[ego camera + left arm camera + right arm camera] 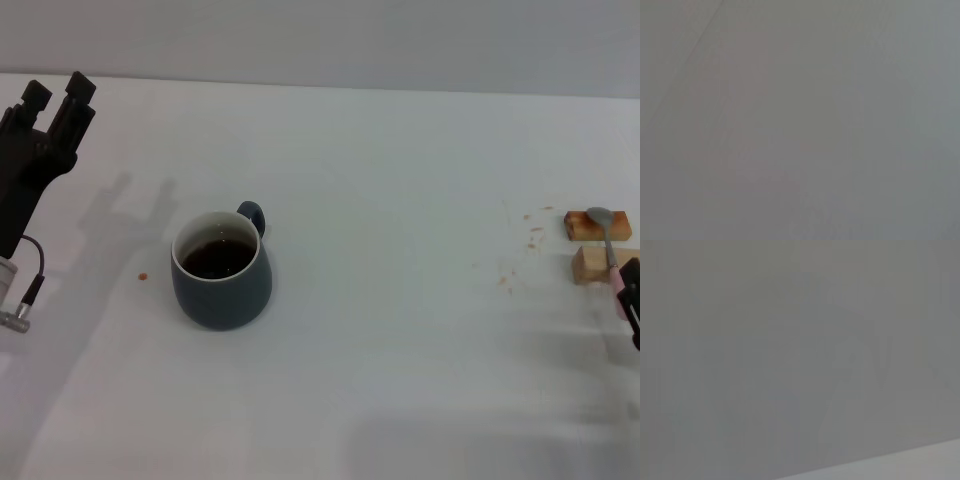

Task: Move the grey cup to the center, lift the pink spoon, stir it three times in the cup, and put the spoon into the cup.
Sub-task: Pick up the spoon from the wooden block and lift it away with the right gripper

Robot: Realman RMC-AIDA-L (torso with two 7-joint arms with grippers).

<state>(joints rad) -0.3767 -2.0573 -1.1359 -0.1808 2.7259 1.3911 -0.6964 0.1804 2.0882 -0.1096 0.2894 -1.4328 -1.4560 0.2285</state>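
Observation:
The grey cup [221, 268] stands on the white table left of the middle, with dark liquid inside and its handle turned to the far side. Far to the right, the pink spoon [607, 243] lies across two small wooden blocks [597, 225], silver bowl on the far block and pink handle pointing toward me. My right gripper [632, 300] shows only as a dark tip at the frame's right edge, right at the end of the spoon's handle. My left gripper [57, 98] is raised at the far left, well clear of the cup, its fingers apart and empty. Both wrist views show only plain grey.
The white table [400, 350] carries small brown crumbs [520, 240] near the blocks and one brown speck [143, 277] left of the cup. A cable and connector [25, 300] hang from the left arm.

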